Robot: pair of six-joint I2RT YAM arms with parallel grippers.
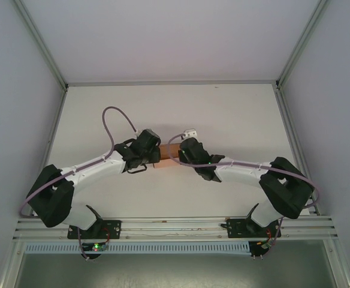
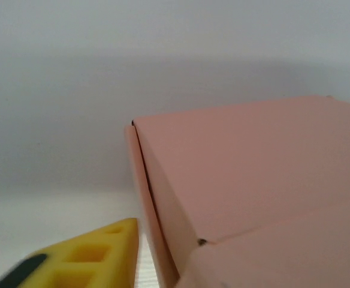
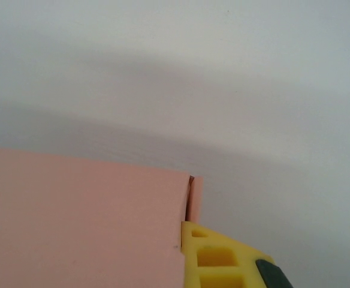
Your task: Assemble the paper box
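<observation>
Paper box (image 1: pixel 168 150) at mid-table between both arms; we see plain white table (image 1: pixel 235 114) and white enclosure walls (image 1: pixel 163 36). Salmon-pink card folded into box shape, flap edge standing slightly proud at corner. Left gripper (image 1: pixel 156 155) and right gripper (image 1: pixel 178 151) flank it, with yellow finger (image 2: pixel 97 255) just beside card; the left is not clamped on it, and whether the right is, we cannot tell

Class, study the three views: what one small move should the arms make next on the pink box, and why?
Probably ease the left gripper's finger sideways against the paper box, pressing its side flap flush. That flap stands slightly off the wall, a dark gap along the seam; the right gripper is at the opposite end, so it may brace, though whether it is clamped there we cannot tell.
</observation>
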